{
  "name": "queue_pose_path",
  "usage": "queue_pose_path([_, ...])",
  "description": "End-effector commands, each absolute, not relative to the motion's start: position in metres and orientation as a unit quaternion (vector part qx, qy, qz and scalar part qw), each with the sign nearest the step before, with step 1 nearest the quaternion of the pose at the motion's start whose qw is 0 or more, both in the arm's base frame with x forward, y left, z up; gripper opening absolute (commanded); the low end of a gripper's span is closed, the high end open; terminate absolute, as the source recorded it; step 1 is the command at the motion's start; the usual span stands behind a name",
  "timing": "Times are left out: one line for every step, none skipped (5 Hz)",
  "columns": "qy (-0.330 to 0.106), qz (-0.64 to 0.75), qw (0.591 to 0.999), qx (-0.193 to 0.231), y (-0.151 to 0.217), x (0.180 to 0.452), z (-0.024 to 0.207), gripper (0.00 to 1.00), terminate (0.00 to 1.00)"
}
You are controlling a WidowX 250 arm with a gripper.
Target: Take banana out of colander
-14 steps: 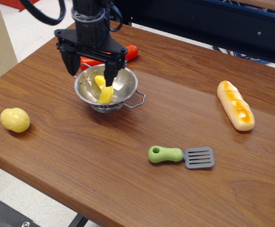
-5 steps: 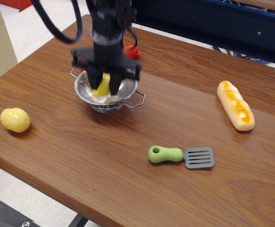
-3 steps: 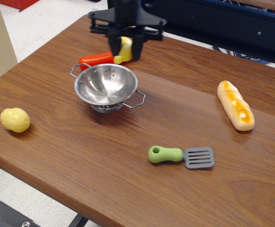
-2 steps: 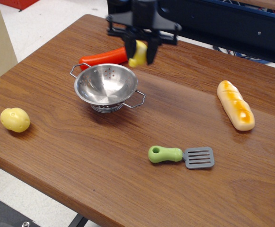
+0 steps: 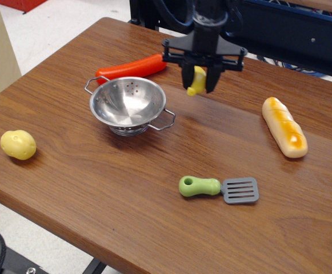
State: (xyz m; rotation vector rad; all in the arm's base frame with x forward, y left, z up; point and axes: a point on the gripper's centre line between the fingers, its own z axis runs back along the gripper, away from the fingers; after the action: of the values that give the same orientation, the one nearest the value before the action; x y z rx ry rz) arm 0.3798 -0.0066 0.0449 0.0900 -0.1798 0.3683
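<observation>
Gripper [image 5: 198,85] pinching banana [image 5: 197,82], jaws closed on it | banana now aloft toward table's far edge, right of colander [image 5: 128,105], carried clear since a moment ago | colander empty | removal effectively done; only set-down left.

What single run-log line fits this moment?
gripper: shut on banana | banana: lifted, right of colander | colander: empty

The brown wood-grain worktop [image 5: 126,188] carries the steel colander [image 5: 128,105] left of centre, with a red-orange chili-like toy [image 5: 132,67] just behind it. A pale-yellow potato [image 5: 18,144] sits near the left edge, a bread loaf [image 5: 284,127] at right, and a green-handled grey spatula [image 5: 219,188] toward the front.
</observation>
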Motion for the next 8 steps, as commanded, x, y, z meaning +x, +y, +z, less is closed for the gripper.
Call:
queue_pose_path([-0.130, 0.198, 0.971, 0.019, -0.017, 0.416, 0.051, 0.00, 0.00])
queue_pose_path([-0.109, 0.227, 0.968, 0.018, -0.017, 0.417, 0.046, 1.00, 0.00])
queue_pose_path([-0.104, 0.243, 0.964, 0.025, -0.015, 0.419, 0.051, 1.00, 0.00])
queue_pose_path([-0.109, 0.263, 0.958, 0.036, -0.011, 0.421, 0.061, 1.00, 0.00])
queue_pose_path([-0.125, 0.256, 0.958, 0.034, -0.010, 0.421, 0.082, 1.00, 0.00])
queue_pose_path([-0.137, 0.248, 0.959, 0.027, -0.011, 0.416, 0.097, 1.00, 0.00])
queue_pose_path([-0.137, 0.248, 0.959, 0.027, -0.011, 0.416, 0.097, 1.00, 0.00])
queue_pose_path([-0.137, 0.248, 0.959, 0.027, -0.011, 0.416, 0.097, 1.00, 0.00])
